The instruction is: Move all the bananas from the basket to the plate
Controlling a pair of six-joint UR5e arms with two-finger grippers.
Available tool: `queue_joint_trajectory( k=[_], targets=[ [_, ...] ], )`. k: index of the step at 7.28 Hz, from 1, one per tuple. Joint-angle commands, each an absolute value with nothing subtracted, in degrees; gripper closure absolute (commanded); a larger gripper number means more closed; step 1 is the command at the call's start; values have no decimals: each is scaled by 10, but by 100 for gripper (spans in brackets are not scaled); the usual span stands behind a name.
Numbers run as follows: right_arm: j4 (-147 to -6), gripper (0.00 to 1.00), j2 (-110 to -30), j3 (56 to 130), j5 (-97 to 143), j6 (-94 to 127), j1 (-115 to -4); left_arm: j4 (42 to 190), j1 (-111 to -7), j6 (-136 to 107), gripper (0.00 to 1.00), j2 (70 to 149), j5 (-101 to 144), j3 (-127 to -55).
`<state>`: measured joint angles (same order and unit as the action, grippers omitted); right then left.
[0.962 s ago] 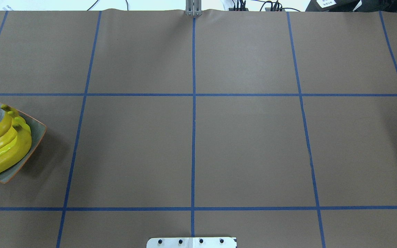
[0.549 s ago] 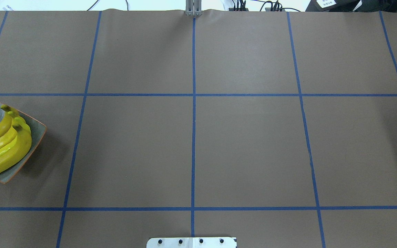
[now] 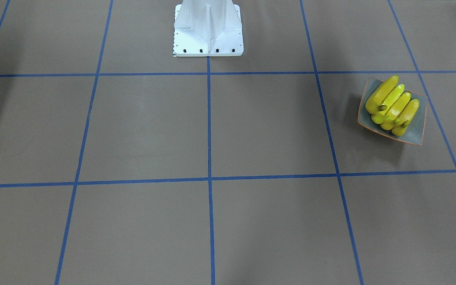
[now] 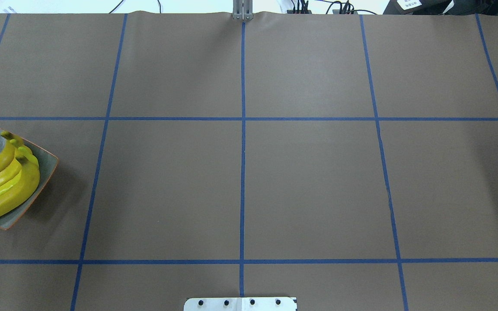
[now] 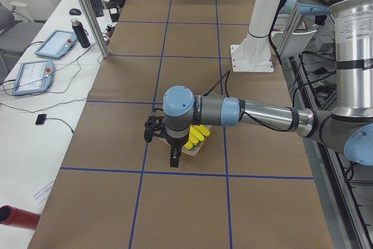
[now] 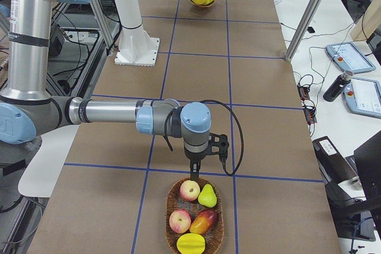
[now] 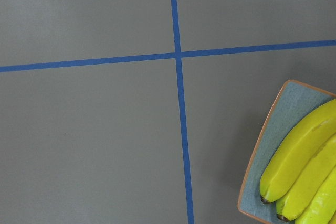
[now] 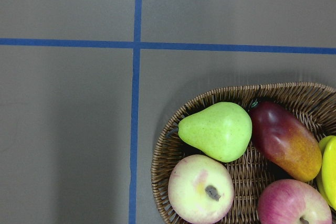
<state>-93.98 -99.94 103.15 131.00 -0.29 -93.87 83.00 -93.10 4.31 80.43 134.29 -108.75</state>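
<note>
Several yellow bananas (image 3: 392,105) lie side by side on the grey plate (image 3: 415,136) with the orange rim. They also show in the overhead view (image 4: 2,185) at the table's left edge and in the left wrist view (image 7: 304,166). The wicker basket (image 6: 172,197) holds a pear, apples, a mango and another yellow fruit; I see no banana in it. In the exterior left view my left gripper (image 5: 173,161) hangs beside the plate. In the exterior right view my right gripper (image 6: 193,173) hangs at the basket's far rim. I cannot tell whether either is open or shut.
The white robot base (image 3: 208,31) stands at the table's middle edge. Blue tape lines divide the brown table. The basket's rim (image 8: 173,129) and green pear (image 8: 218,129) fill the right wrist view's lower right. Tablets and a bottle lie on a side table (image 6: 357,87).
</note>
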Motion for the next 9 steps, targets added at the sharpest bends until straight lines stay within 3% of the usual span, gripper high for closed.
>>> queue_joint_trajectory(
  k=[1,9],
  targets=[
    [-937,0,-1001,1038,1303,40,-939,830,-931,43,0,781,1346,-1091],
    [-936,0,-1013,1039,1306,36,-939,831,-931,42,0,773,1342,-1080]
  ],
)
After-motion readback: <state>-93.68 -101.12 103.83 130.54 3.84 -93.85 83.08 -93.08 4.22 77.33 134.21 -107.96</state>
